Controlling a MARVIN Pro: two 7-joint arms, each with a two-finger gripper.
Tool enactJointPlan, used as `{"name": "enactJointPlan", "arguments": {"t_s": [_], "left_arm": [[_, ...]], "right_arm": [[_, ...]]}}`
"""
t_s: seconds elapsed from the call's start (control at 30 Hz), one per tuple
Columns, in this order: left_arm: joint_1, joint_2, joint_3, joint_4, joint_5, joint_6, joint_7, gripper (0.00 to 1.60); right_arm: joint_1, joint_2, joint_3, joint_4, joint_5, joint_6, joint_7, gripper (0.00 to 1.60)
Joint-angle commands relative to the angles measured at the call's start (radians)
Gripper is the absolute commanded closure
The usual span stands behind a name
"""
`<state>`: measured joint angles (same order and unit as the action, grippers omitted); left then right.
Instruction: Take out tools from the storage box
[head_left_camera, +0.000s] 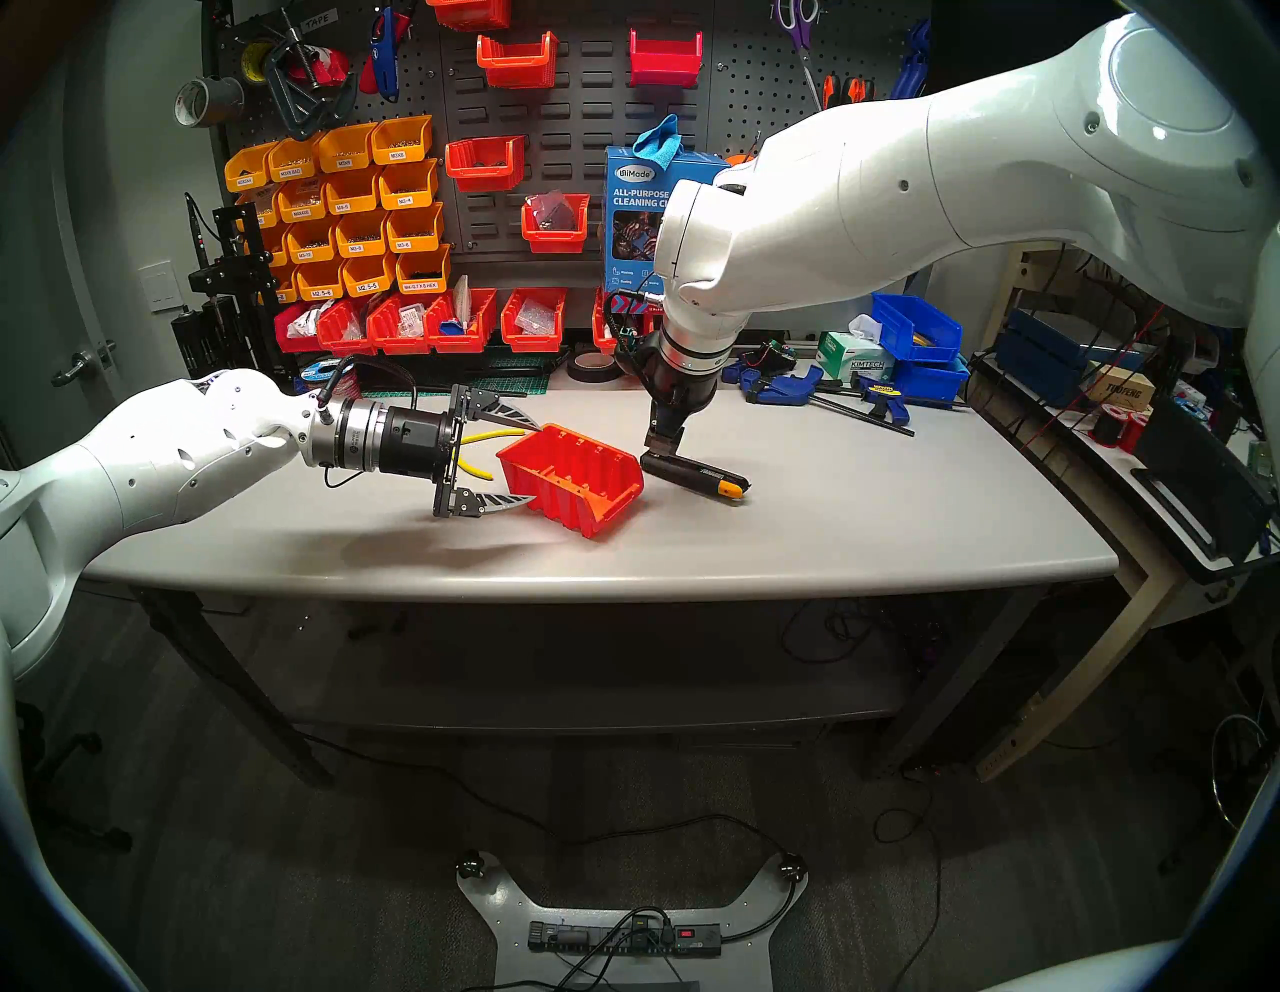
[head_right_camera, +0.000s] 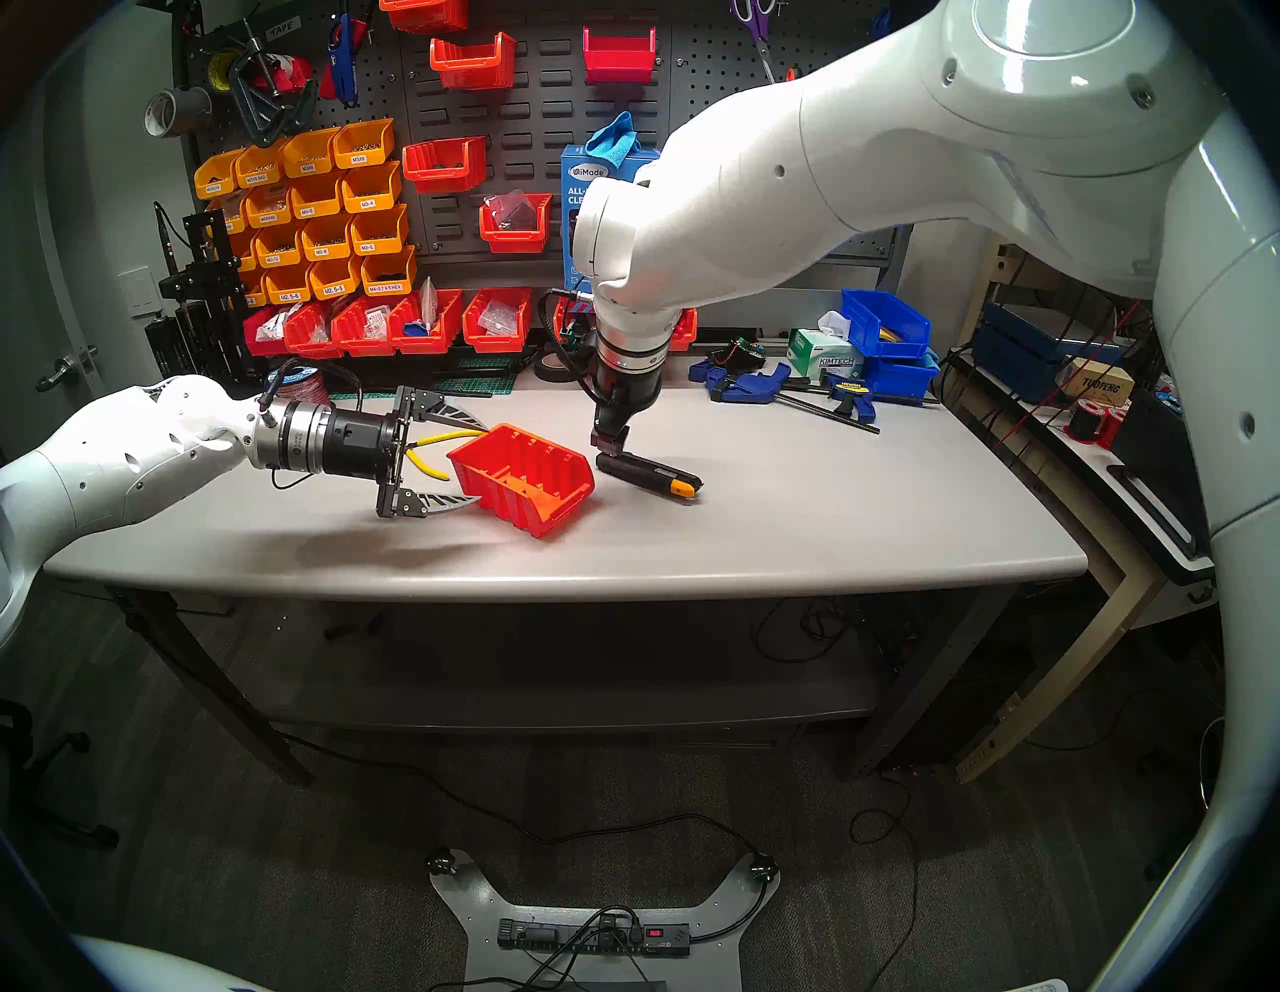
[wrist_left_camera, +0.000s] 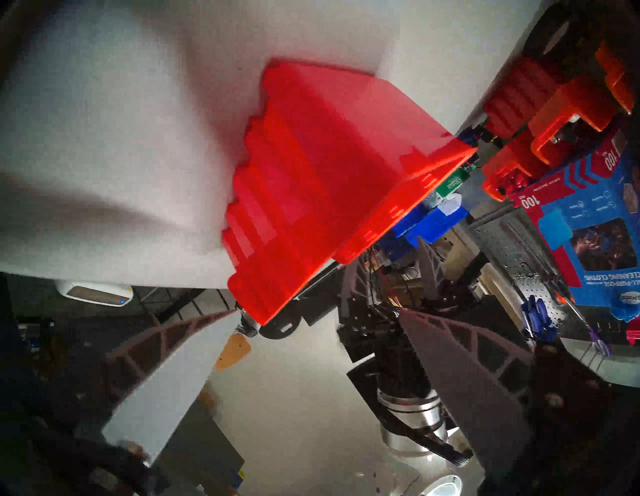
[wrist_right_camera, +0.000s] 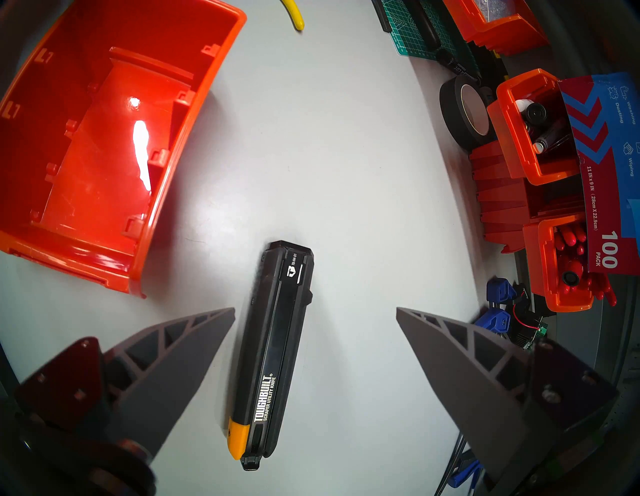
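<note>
You were at the tail of the unloading: the storage box (head_left_camera: 569, 479) sat empty on the table (head_left_camera: 866, 526), the utility knife (wrist_right_camera: 273, 353) lay just beside it, and yellow-handled cutters (head_left_camera: 485, 438) lay behind it. The right gripper (wrist_right_camera: 315, 315) hung spread and empty over the knife, pointing steeply down. The left gripper (head_left_camera: 530, 457) reached in nearly level, fingers wide at the box's near end, holding nothing. Next, I judge, you needed to grasp the box with the left gripper.
</note>
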<state>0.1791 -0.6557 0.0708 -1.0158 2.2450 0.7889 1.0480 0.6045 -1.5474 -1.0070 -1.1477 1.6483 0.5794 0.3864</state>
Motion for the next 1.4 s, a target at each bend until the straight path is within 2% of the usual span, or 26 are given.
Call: {"name": "enactJointPlan", "arguments": {"t_s": [0.0, 0.27, 0.3, 0.47, 0.5, 0.53, 0.57, 0.6, 0.63, 0.73, 0.8, 0.93, 1.07, 1.13, 1.37], "left_arm": [[-0.051, -0.031, 0.039, -0.004, 0.054, 0.03, 0.095, 0.0], [-0.071, -0.065, 0.108, 0.011, 0.098, 0.06, 0.088, 0.0], [-0.071, -0.068, 0.119, 0.01, 0.104, 0.065, 0.062, 0.0], [-0.079, -0.079, 0.15, 0.017, 0.109, 0.088, 0.05, 0.0], [-0.081, -0.081, 0.156, 0.018, 0.109, 0.093, 0.048, 0.3], [-0.082, -0.082, 0.163, 0.019, 0.108, 0.1, 0.044, 0.5], [-0.084, -0.083, 0.167, 0.021, 0.107, 0.107, 0.049, 0.85], [-0.086, -0.084, 0.177, 0.02, 0.11, 0.115, 0.026, 0.97], [-0.088, -0.085, 0.181, 0.023, 0.106, 0.122, 0.036, 1.6], [-0.094, -0.086, 0.203, 0.023, 0.106, 0.15, -0.006, 1.6], [-0.1, -0.088, 0.209, 0.027, 0.094, 0.168, 0.001, 1.6], [-0.114, -0.088, 0.233, 0.034, 0.08, 0.171, -0.048, 1.6], [-0.131, -0.087, 0.231, 0.052, 0.05, 0.171, -0.062, 1.6], [-0.146, -0.087, 0.208, 0.078, 0.009, 0.171, -0.073, 1.6], [-0.183, -0.075, 0.176, 0.129, -0.042, 0.171, -0.113, 1.6]], "right_arm": [[0.015, 0.003, 0.003, 0.006, -0.002, -0.002, -0.002, 0.0], [0.016, 0.004, 0.004, 0.005, -0.002, -0.002, -0.002, 0.0], [0.016, 0.004, 0.004, 0.005, -0.002, -0.002, -0.002, 0.0], [0.016, 0.004, 0.004, 0.005, -0.002, -0.002, -0.002, 0.0], [0.016, 0.004, 0.005, 0.005, -0.002, -0.002, -0.002, 0.0], [0.016, 0.004, 0.005, 0.005, -0.002, -0.002, -0.002, 0.0], [0.016, 0.004, 0.005, 0.005, -0.002, -0.002, -0.002, 0.0], [0.016, 0.004, 0.005, 0.005, -0.002, -0.002, -0.002, 0.0], [0.016, 0.004, 0.005, 0.005, -0.002, -0.002, -0.003, 0.0], [0.016, 0.005, 0.005, 0.004, -0.003, -0.002, -0.003, 0.0], [0.016, 0.005, 0.005, 0.004, -0.003, -0.002, -0.003, 0.0], [0.017, 0.005, 0.006, 0.004, -0.003, -0.002, -0.003, 0.0], [0.017, 0.005, 0.006, 0.004, -0.003, -0.002, -0.003, 0.0], [0.017, 0.006, 0.006, 0.004, -0.003, -0.002, -0.003, 0.0], [0.016, 0.005, 0.006, 0.004, -0.003, -0.001, -0.003, 0.0]]}}
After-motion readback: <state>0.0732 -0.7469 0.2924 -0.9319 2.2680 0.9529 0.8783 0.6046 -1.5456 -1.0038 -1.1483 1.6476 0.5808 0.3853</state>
